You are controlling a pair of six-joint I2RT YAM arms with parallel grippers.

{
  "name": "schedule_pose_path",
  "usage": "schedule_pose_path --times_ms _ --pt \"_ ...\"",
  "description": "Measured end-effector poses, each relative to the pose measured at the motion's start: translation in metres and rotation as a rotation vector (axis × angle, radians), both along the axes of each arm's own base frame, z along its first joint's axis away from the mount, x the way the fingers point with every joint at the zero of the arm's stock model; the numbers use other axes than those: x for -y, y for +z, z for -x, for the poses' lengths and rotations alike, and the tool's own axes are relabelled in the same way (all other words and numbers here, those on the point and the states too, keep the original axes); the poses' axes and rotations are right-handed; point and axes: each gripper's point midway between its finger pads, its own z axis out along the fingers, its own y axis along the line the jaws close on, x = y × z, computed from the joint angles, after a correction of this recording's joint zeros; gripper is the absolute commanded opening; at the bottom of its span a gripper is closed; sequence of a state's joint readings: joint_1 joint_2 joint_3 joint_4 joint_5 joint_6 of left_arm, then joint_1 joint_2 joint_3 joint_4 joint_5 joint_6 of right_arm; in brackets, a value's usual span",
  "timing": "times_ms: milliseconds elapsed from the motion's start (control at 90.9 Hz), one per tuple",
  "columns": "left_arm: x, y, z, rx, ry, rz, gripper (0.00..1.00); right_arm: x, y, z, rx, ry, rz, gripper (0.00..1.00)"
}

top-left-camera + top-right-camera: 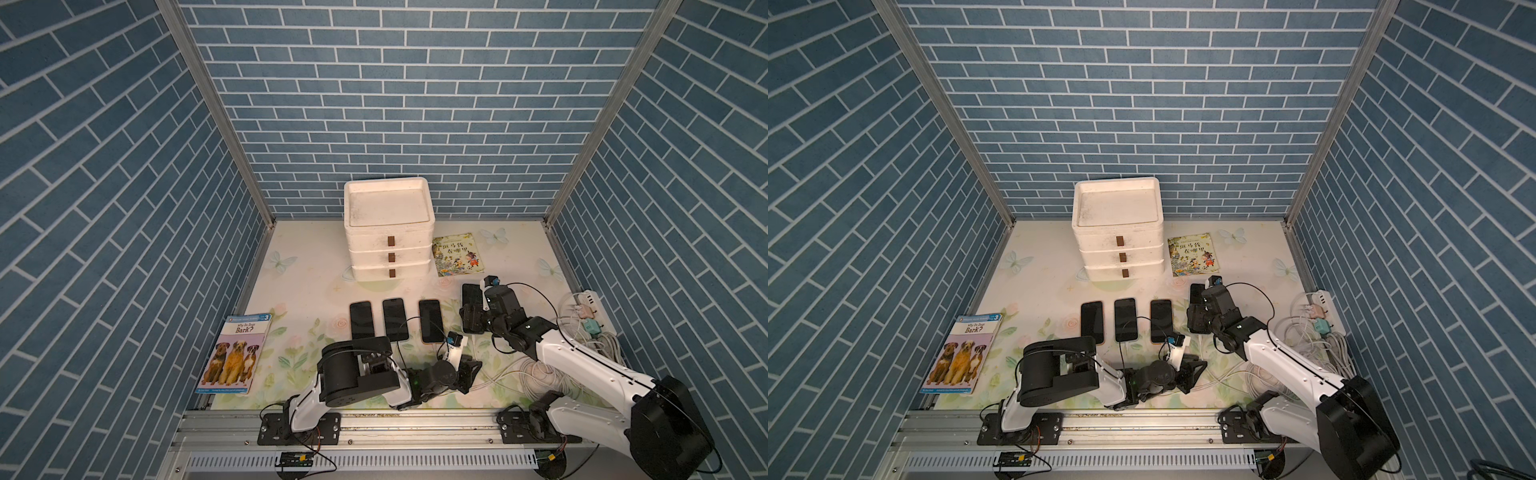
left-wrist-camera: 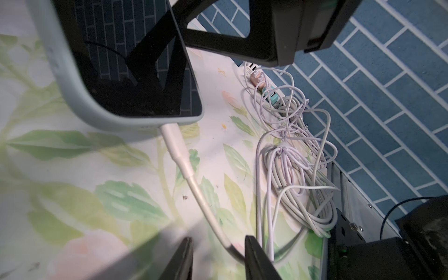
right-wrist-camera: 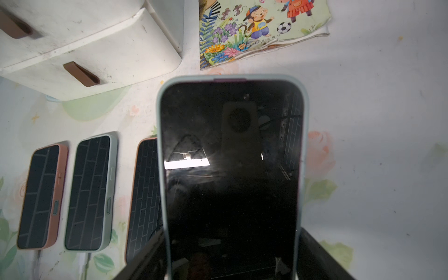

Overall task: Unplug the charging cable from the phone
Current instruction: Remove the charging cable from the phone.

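The phone (image 3: 230,169), black screen in a pale green case, lies right of a row of phones (image 1: 471,295) (image 1: 1196,293). My right gripper (image 3: 230,261) is shut on its lower end, one finger on each long side (image 1: 473,322). The white charging cable (image 2: 201,194) is plugged into the phone's bottom edge (image 2: 135,72) and runs over the mat. My left gripper (image 2: 215,242) sits low just in front of the phone (image 1: 471,368). Its jaws stand apart with the cable between them, lying against one finger (image 2: 254,257).
Three more phones (image 1: 360,320) (image 1: 395,318) (image 1: 431,320) lie in a row to the left, each with a cable. A white drawer unit (image 1: 388,232) stands behind, with a book beside it and another at the front left. A power strip (image 1: 590,316) and coiled white cables (image 2: 295,174) fill the right side.
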State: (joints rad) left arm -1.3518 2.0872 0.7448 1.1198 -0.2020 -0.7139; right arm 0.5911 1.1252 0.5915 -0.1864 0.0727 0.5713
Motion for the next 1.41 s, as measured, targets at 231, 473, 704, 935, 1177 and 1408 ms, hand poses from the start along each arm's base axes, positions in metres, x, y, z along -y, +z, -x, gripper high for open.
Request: schedule_pose_path --times_ms 231,473,704,935,1177,1408 --pt "0.003 0.009 -0.003 -0.014 -0.007 0.047 0.28 0.0 0.003 0.001 0.01 0.002 -0.01 0.18" --pt "0.004 0.013 -0.004 -0.038 -0.012 0.08 0.09 0.0 0.005 0.001 0.025 0.003 -0.021 0.18" --pt "0.004 0.012 -0.005 -0.052 -0.008 0.081 0.0 0.001 0.006 0.0 0.033 -0.002 -0.02 0.17" --pt "0.004 0.011 -0.006 -0.052 -0.004 0.08 0.0 0.003 0.007 -0.004 0.037 -0.017 -0.008 0.1" --pt "0.001 0.012 -0.013 -0.043 0.03 0.082 0.0 -0.002 0.011 -0.015 0.033 -0.024 -0.003 0.07" --pt "0.003 0.012 -0.006 -0.042 0.005 0.078 0.0 -0.008 0.029 -0.031 0.096 -0.034 -0.039 0.06"
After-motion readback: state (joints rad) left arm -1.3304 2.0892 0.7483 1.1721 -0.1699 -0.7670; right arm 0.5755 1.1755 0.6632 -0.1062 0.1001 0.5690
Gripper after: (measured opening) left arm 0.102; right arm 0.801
